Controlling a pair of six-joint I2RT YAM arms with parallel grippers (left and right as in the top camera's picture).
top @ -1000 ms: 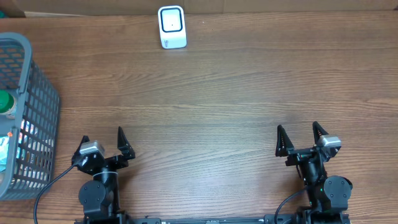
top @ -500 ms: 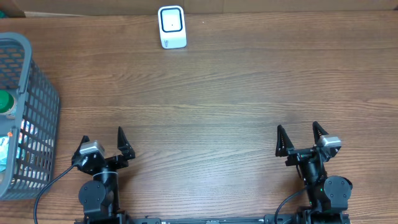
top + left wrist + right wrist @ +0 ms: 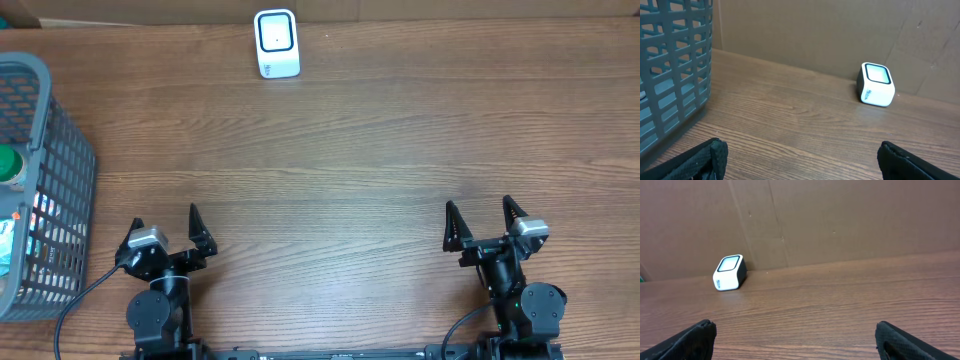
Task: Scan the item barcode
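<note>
Well apart: scanner [image 3: 277, 43] (far edge), basket [image 3: 70, 190] at left edge.

Mock shop checkout: barcode scanner [image 3: 277, 43]; grey basket [image 3: 65, 200]; cardboard backdrop [image 3: 840, 220].

A small white barcode scanner [image 3: 276, 43] is seen standing on the bench [image 3: 350, 150] at its far edge, left of centre, just in front of a brown cardboard wall [image 3: 815, 35]. A pale window framed in black is set in its upper face and is tilted up toward the near side; small lettering below the window cannot be read. The items to be scanned are held in a grey mesh basket [image 3: 62, 215] at the left edge of the bench, well apart from the scanner. A round green top [image 3: 8, 166] is visible inside, and other coloured packaging is glimpsed through the mesh but cannot be identified.
</note>
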